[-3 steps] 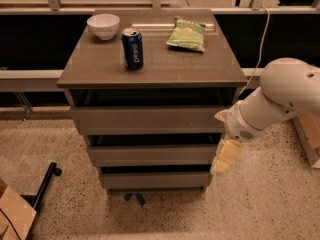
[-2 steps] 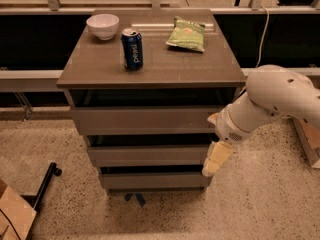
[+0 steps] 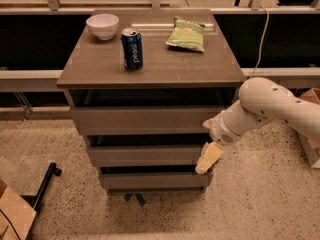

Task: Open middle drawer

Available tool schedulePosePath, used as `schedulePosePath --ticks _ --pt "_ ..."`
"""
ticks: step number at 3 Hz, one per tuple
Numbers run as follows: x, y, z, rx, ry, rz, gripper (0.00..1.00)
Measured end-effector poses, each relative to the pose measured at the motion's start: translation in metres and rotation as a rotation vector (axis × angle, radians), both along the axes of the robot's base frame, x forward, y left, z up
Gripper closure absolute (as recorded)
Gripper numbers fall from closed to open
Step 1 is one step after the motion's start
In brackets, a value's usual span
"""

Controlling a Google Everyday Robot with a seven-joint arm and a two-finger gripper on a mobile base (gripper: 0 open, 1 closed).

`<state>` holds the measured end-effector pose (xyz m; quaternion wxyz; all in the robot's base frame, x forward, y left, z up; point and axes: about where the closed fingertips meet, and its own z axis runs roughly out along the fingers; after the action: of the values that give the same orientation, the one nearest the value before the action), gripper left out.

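The middle drawer [image 3: 145,155] is the mid-sized grey-brown flat front of the cabinet, between the wider top front [image 3: 145,120] and the narrower bottom front [image 3: 155,180]. A dark gap shows above it. My gripper [image 3: 208,159], cream coloured, hangs down from the white arm [image 3: 265,109] at the right end of the middle drawer's front, overlapping its right edge. I cannot tell whether it touches the front.
On the cabinet top [image 3: 160,69] stand a white bowl [image 3: 102,25], a blue soda can [image 3: 132,48] and a green chip bag [image 3: 186,34]. A black stand [image 3: 42,186] and a cardboard box [image 3: 12,216] lie on the floor at left. Another box [image 3: 312,139] sits at right.
The arm has swung left toward the cabinet. The gripper has moved from beside the cabinet's right side to the right end of the middle drawer's front.
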<state>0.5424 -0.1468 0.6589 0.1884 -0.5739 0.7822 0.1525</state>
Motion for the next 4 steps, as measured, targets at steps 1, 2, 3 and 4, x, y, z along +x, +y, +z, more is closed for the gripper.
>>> schedulePosePath --ticks 1,2,3,4 --pt "-0.007 0.003 -0.005 -0.01 0.013 0.023 0.0" --pt "-0.009 0.002 -0.021 -0.006 0.029 0.005 0.0" --pt "0.001 -0.001 -0.049 0.009 0.044 -0.012 0.0" --pt "0.023 -0.017 -0.097 0.067 0.05 -0.039 0.0"
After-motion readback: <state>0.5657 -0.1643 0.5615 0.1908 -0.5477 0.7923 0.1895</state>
